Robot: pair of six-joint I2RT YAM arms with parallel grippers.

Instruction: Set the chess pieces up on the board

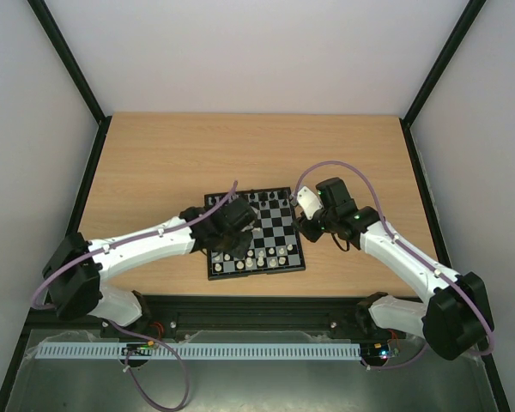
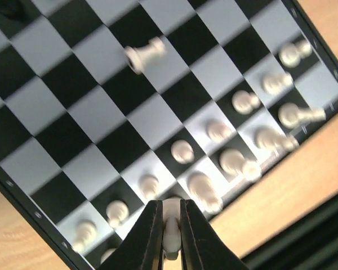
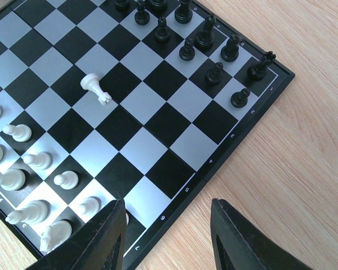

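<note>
The board (image 1: 257, 273) lies in the middle of the table. My left gripper (image 2: 170, 205) is shut on a cream-white chess piece (image 2: 172, 220), held just above the near rows where the other white pieces (image 2: 182, 151) stand. One white piece (image 2: 145, 54) lies tipped over on a middle square, also seen in the right wrist view (image 3: 94, 89). Black pieces (image 3: 203, 35) stand in the two far rows. My right gripper (image 3: 168, 207) hangs open over the board's right edge (image 3: 214, 169), with nothing between its fingers.
Bare wooden tabletop (image 1: 197, 163) surrounds the board, with black frame rails (image 1: 93, 167) along the sides. The two arms reach in from the near edge and meet over the board's left and right sides.
</note>
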